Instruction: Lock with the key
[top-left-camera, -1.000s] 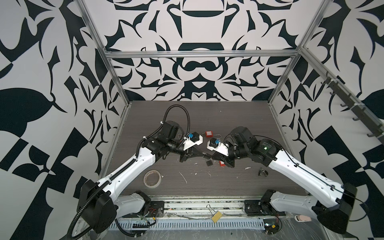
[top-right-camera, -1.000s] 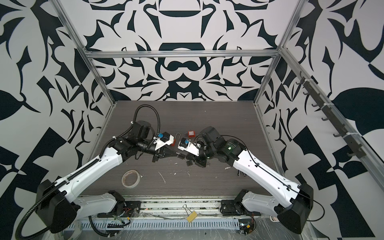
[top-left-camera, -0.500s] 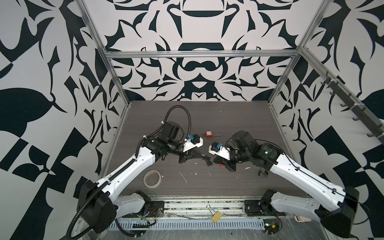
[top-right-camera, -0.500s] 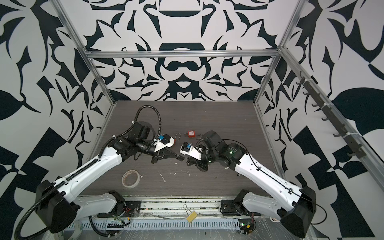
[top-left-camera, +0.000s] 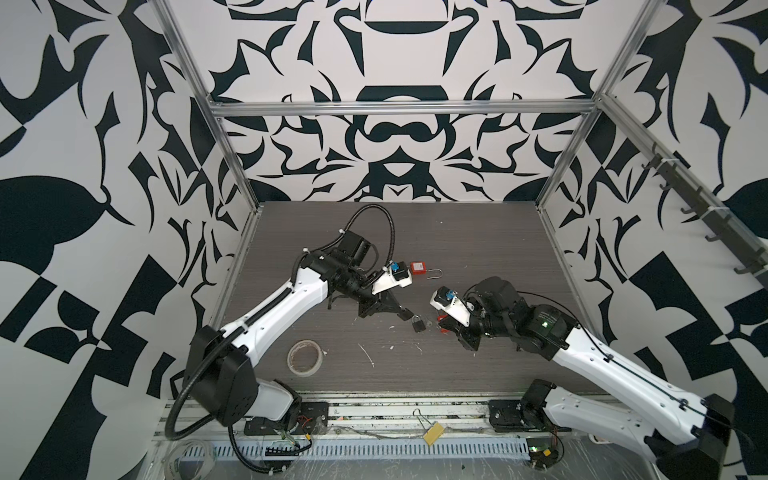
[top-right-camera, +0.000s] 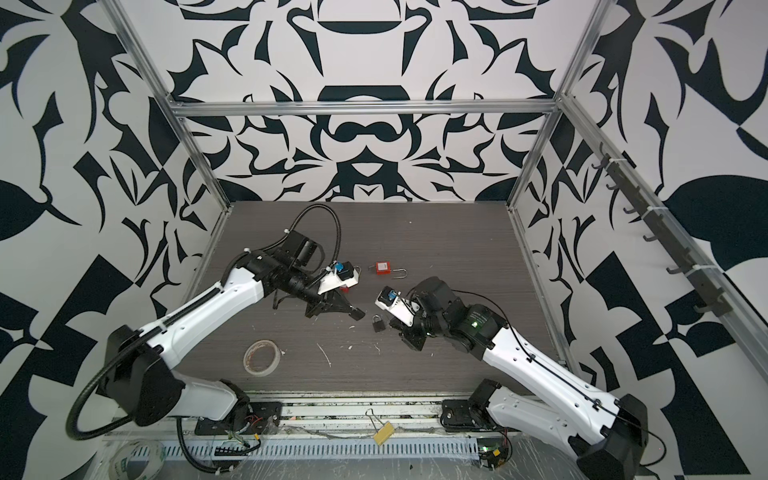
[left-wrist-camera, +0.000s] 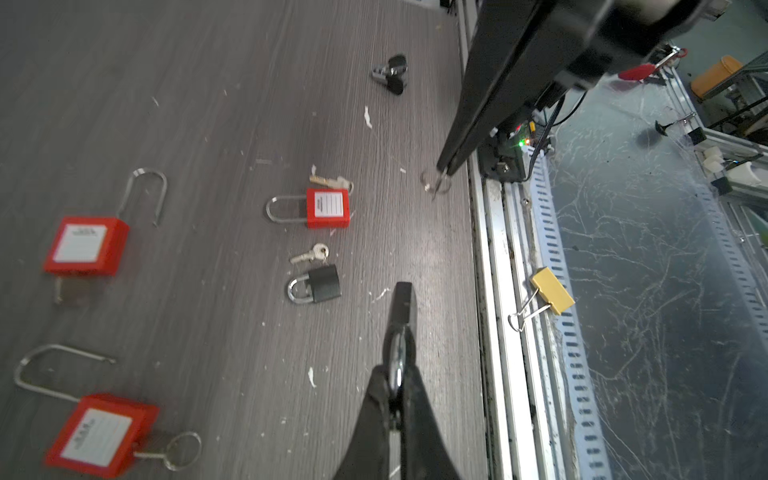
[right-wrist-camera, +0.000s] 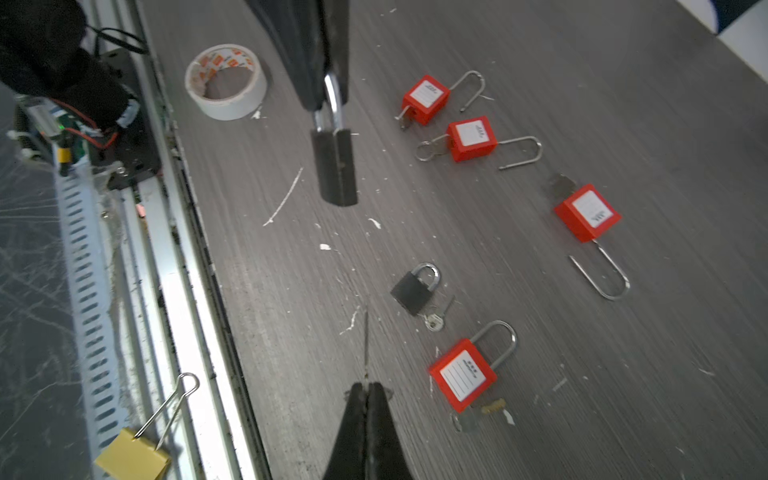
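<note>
The left gripper (left-wrist-camera: 399, 345) is clamped on the steel shackle (left-wrist-camera: 397, 368) of a small black padlock (left-wrist-camera: 403, 301) over the grey wood-grain table (left-wrist-camera: 166, 104). The right gripper (right-wrist-camera: 366, 386), pinched tight on a thin silver key (right-wrist-camera: 366, 340), faces it, key and padlock apart.

Item one: black padlock (right-wrist-camera: 335, 170), small and square-bodied with a chrome shackle, gripped by that shackle in the left gripper (right-wrist-camera: 330, 102).

Item two: key (right-wrist-camera: 365, 336), a thin metal blade on a wire ring (the ring shows only in the left wrist view), pinched in the right gripper (right-wrist-camera: 368, 388). The blade is seen edge-on and points towards the padlock's base, with a clear gap between them.
</note>
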